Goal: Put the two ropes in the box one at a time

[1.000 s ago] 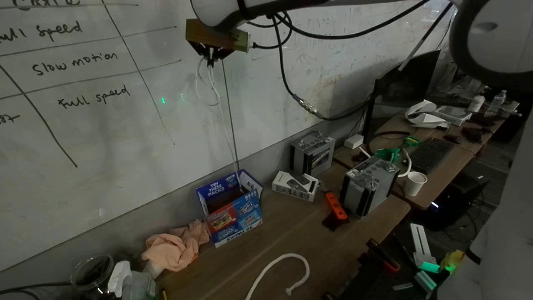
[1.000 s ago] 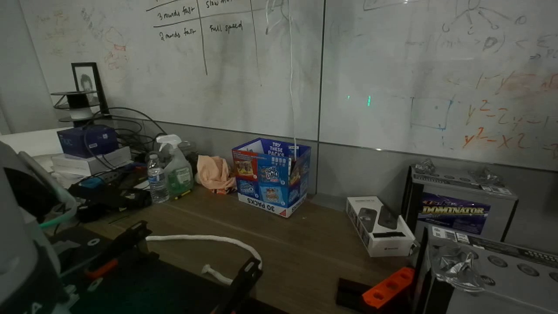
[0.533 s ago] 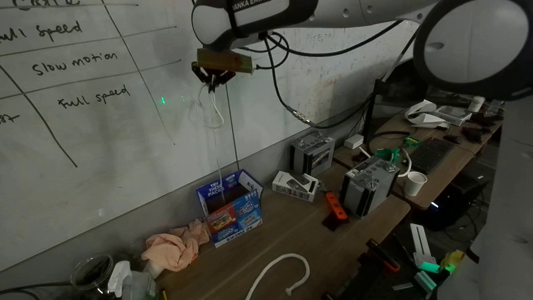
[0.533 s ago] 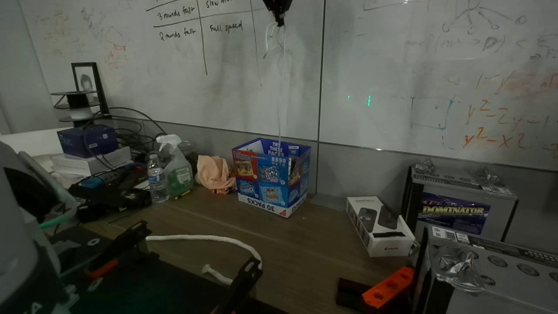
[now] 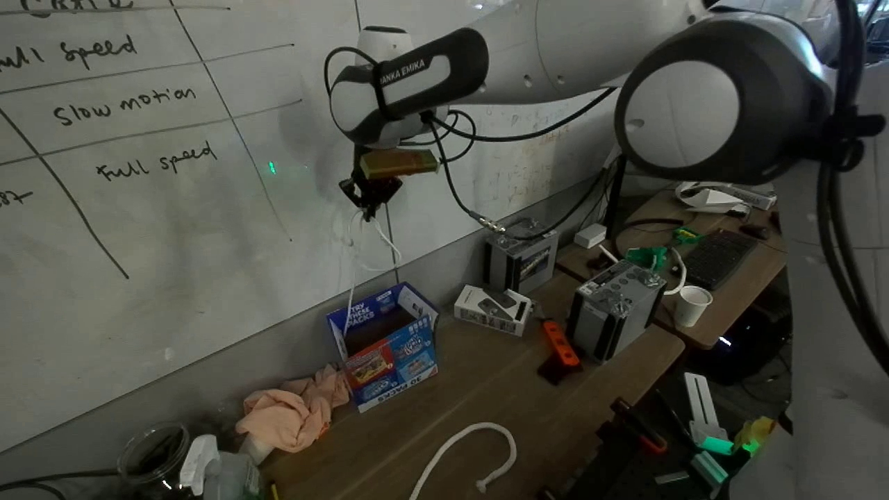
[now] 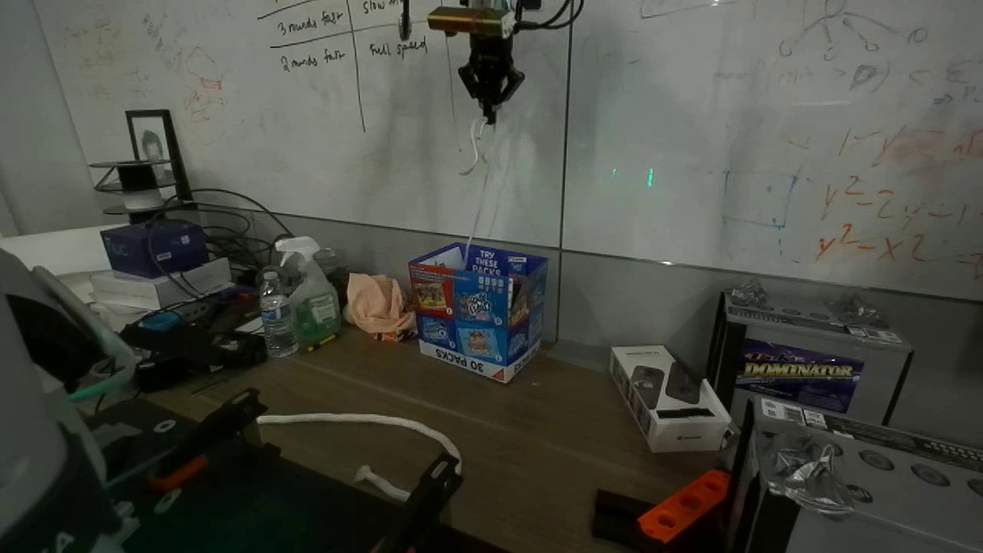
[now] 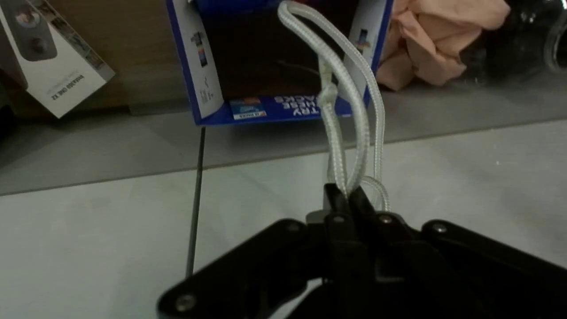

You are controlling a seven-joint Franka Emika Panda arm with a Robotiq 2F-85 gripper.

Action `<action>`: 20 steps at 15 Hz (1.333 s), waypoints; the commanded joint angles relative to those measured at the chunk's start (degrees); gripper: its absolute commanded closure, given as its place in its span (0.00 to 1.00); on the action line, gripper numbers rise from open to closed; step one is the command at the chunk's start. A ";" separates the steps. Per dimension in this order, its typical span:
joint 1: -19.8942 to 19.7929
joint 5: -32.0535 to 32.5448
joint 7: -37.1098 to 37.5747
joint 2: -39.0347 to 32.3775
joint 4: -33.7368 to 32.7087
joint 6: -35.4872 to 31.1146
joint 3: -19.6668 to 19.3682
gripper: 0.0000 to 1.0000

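Note:
My gripper [image 5: 370,214] is above the box and shut on a thin white rope [image 5: 387,239]. The same gripper [image 6: 491,119] and rope [image 6: 476,219] show in an exterior view. In the wrist view the fingertips [image 7: 347,195] pinch the rope [image 7: 364,133], which loops and has a knot. Its long tail hangs down into the open blue box [image 5: 392,364]; the tail's end is hidden inside. The box [image 6: 476,315] stands upright against the wall, and its rim shows in the wrist view [image 7: 270,110]. A thicker white rope [image 5: 479,426] lies curved on the table, also seen in an exterior view [image 6: 369,419].
A whiteboard [image 5: 229,298] rises close behind the box. A peach cloth [image 5: 295,413] lies beside the box. A spray bottle [image 6: 313,296] stands farther along. A white carton [image 5: 493,310], an orange tool [image 5: 560,344] and grey cases [image 5: 615,312] are on the other side. Clamps [image 6: 422,503] stand at the front edge.
My gripper has come down toward the box, still shut on the thin rope. The rope's hanging tail has shifted across the box opening toward the cloth side. The thicker rope has not moved.

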State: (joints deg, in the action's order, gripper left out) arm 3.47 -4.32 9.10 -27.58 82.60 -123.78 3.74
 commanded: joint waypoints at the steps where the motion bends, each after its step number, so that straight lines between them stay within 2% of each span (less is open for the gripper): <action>1: -0.80 0.02 -7.76 -6.78 -7.24 6.31 0.36 0.99; 7: -1.14 3.69 -22.37 -17.96 -21.92 19.51 0.64 0.99; 11: 0.08 8.15 -31.79 -23.78 -30.82 25.27 0.87 0.99; 15: 0.58 9.30 -37.53 -28.92 -38.32 26.17 1.60 0.99; 20: 0.16 7.67 -43.24 -32.75 -42.65 24.40 2.71 0.99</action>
State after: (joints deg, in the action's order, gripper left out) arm 4.08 4.04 -30.31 -56.54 46.47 -100.31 5.27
